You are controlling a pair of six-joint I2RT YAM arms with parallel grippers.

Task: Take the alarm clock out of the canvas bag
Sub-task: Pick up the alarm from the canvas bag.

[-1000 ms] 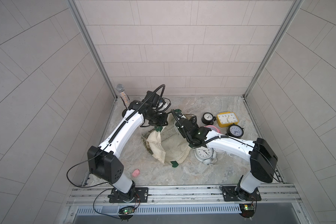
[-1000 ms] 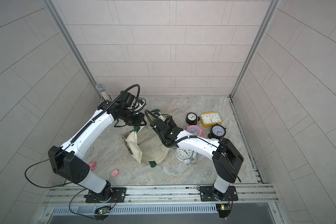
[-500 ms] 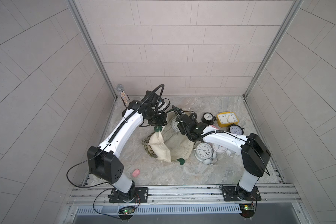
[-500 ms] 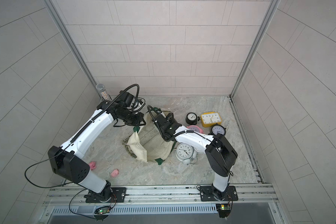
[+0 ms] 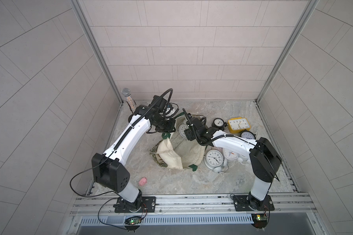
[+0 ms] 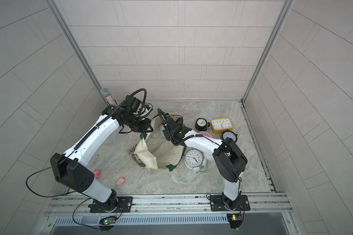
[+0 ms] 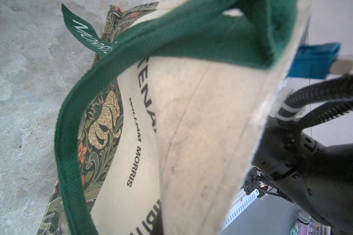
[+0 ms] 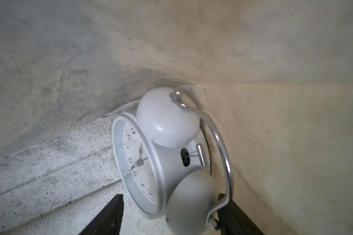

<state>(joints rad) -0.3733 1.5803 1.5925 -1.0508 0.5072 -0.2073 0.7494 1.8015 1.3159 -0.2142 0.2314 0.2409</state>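
Lab test cell: tiled wall panels [image 5: 181, 50], alu frame posts [image 5: 95, 50], 2 robot arms [image 5: 130, 140] bolted to front rail [image 5: 192, 201].

The mottled grey stone worktop [image 5: 212, 179] carries a slumped canvas bag [image 5: 189, 150] at its centre. A white twin-bell clock [image 5: 214, 158] lies just beside the bag at 4 o'clock. A yellow clock [image 5: 238, 125] and a small black clock [image 5: 218, 122] sit together at 2 o'clock, and a pink piece [image 5: 143, 181] lies at 7 o'clock.
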